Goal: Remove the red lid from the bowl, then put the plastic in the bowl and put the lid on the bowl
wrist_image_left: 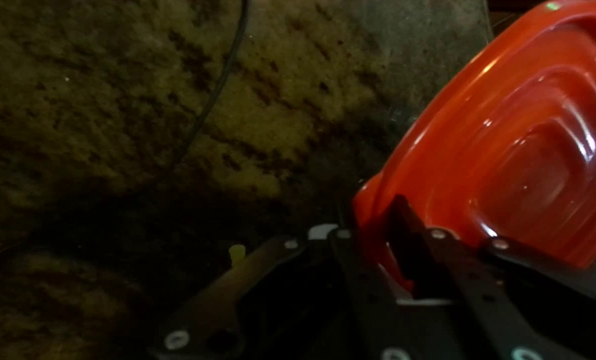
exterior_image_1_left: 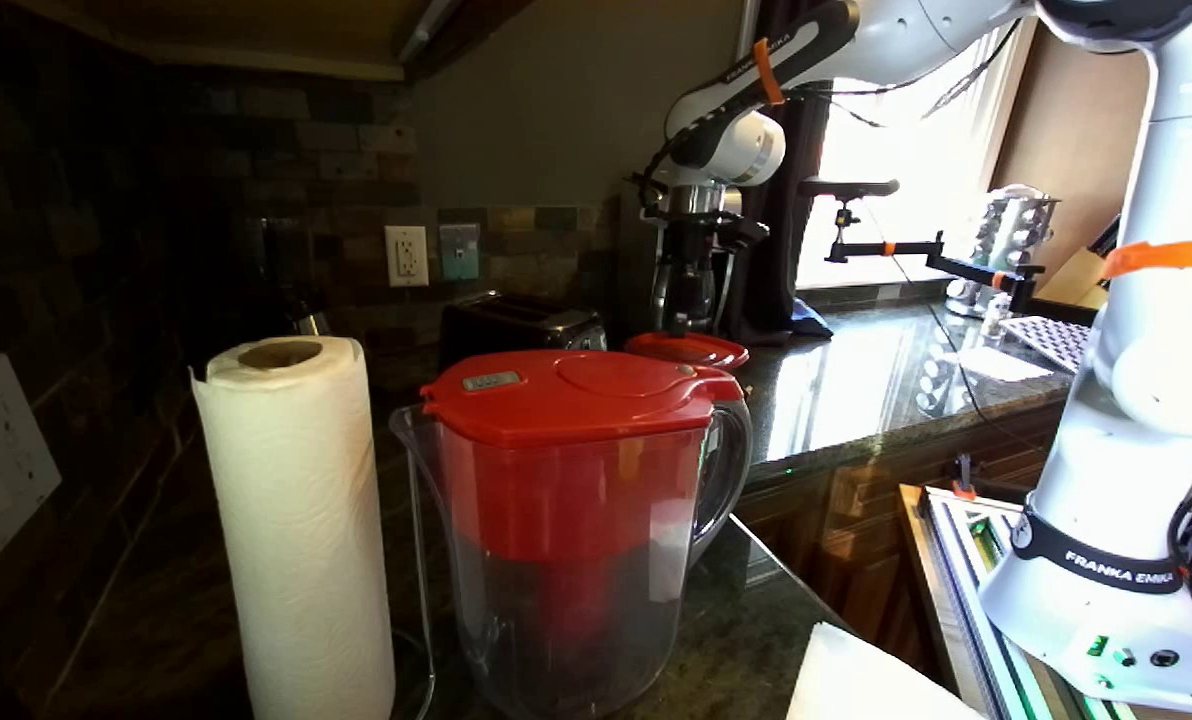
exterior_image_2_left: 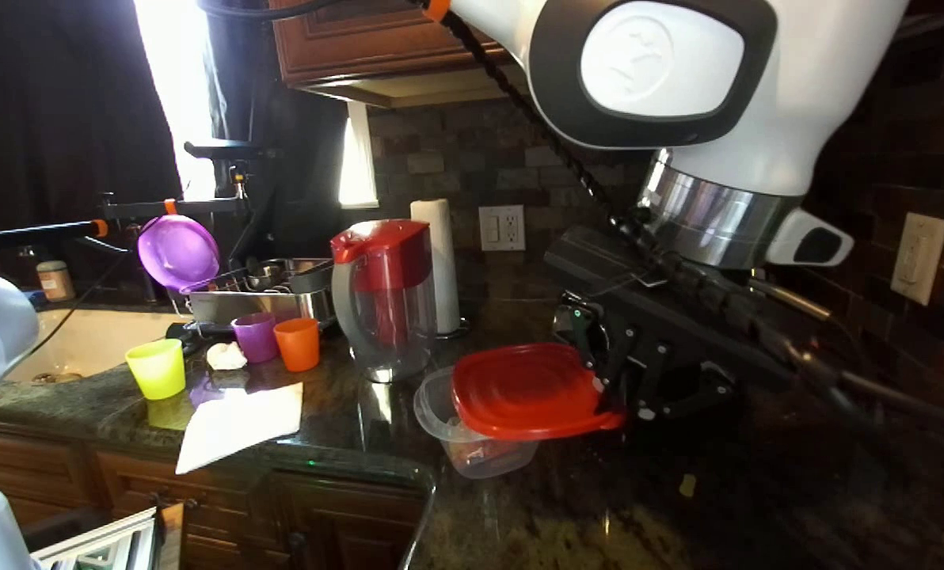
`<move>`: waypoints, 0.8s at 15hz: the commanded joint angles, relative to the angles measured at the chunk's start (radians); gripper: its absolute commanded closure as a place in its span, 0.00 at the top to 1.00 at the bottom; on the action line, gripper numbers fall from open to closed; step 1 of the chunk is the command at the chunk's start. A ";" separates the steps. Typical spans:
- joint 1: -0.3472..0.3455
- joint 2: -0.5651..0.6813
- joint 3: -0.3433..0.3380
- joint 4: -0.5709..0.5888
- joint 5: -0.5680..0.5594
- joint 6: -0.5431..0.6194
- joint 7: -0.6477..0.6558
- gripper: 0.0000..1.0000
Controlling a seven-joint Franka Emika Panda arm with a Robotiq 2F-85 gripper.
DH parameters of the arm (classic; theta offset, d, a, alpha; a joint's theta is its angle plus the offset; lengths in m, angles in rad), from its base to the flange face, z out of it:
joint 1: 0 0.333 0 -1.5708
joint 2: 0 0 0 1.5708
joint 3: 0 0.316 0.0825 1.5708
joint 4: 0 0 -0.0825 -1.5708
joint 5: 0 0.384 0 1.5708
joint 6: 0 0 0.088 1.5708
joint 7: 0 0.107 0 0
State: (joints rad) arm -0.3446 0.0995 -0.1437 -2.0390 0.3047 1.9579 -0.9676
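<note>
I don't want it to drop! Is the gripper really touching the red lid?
Touching. In the wrist view, the gripper pinches the edge of the red lid.

We get white glare from the window [exterior_image_1_left: 931,180] and its streaks across the counter [exterior_image_1_left: 836,370]; the tiled wall [exterior_image_1_left: 206,160] sinks into shadow, and our wrist view looks dim and soft.

A bowl [exterior_image_2_left: 480,457], a pitcher [exterior_image_2_left: 390,309] and three cups [exterior_image_2_left: 255,339] are borne by the stone countertop [exterior_image_2_left: 511,522]. A white sheet [exterior_image_2_left: 242,423] is laid there.
</note>
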 commanded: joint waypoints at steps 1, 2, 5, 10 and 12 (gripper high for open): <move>0.053 -0.061 -0.014 -0.075 0.001 0.004 0.061 0.06; 0.063 -0.068 -0.012 -0.083 0.000 0.005 0.069 0.06; 0.092 -0.089 -0.009 -0.116 -0.007 0.012 0.093 0.06; 0.130 -0.122 -0.005 -0.182 -0.024 0.060 0.135 0.06; 0.144 -0.134 -0.003 -0.209 -0.026 0.111 0.139 0.06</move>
State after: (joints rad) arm -0.2256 0.0150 -0.1429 -2.1762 0.2967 1.9928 -0.8576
